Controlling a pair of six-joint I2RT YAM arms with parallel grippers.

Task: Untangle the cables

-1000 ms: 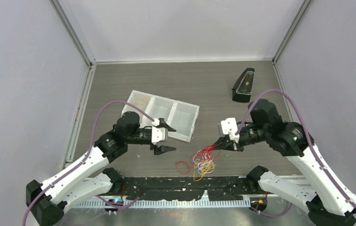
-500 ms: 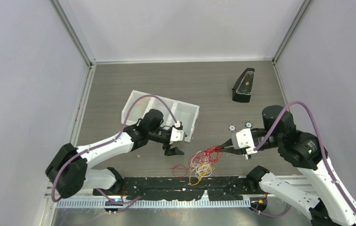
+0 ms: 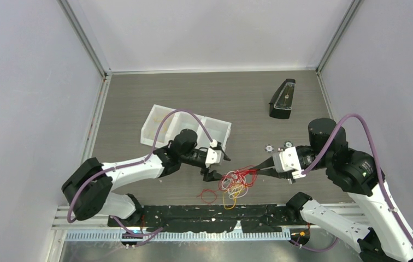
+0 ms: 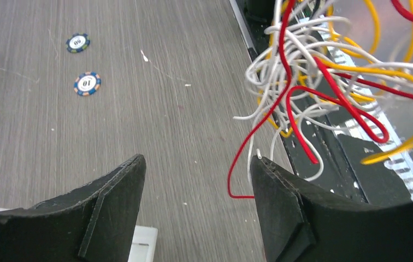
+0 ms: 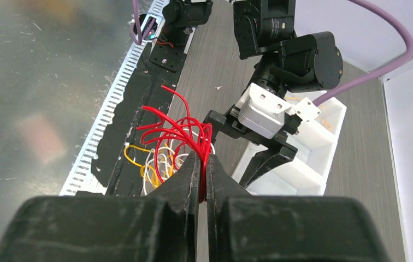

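Top external: left end effector (image 3: 221,167) nearer cables (image 3: 239,180)

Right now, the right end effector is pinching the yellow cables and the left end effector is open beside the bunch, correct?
No. The right end effector is shut on the red cables, not the yellow ones; the right wrist view shows it. The left end effector is open beside the bunch, as you said.

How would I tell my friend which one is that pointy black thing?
Look at the grey table and go toward its far right corner. The black wedge lies there alone, wide at its near end and narrowing toward the back wall. Its neighbours, two small round chips a little nearer the front, are flat and blue with white centres.
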